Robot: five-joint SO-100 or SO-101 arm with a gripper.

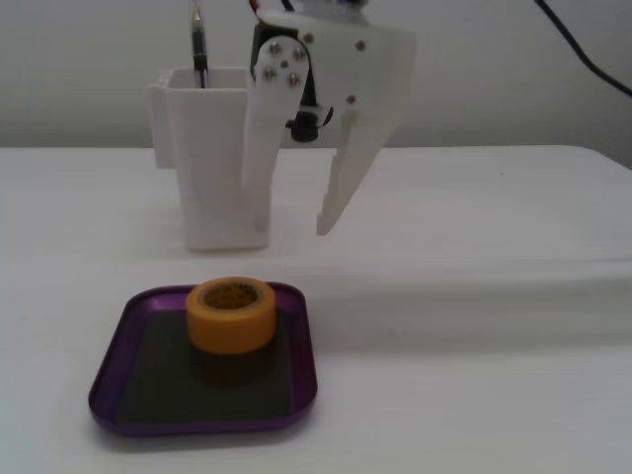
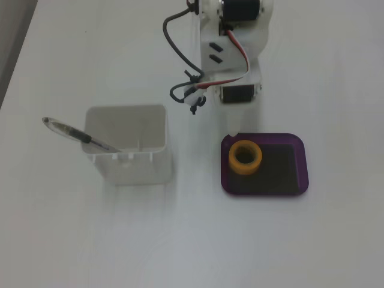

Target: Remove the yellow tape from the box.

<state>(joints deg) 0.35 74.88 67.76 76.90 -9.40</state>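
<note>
The yellow tape is a thick yellow-orange roll lying flat in the far part of the purple tray. In the view from above, the tape lies at the left end of the tray. My white gripper hangs open and empty, fingers pointing down, above the table and behind the tray, a clear gap above the tape. From above, the gripper sits just past the tray's upper left edge, mostly hidden under the arm.
A tall white square container stands straight behind the tray, holding a pen. From above, the container is left of the tray, the pen leaning out left. A black cable runs at upper right.
</note>
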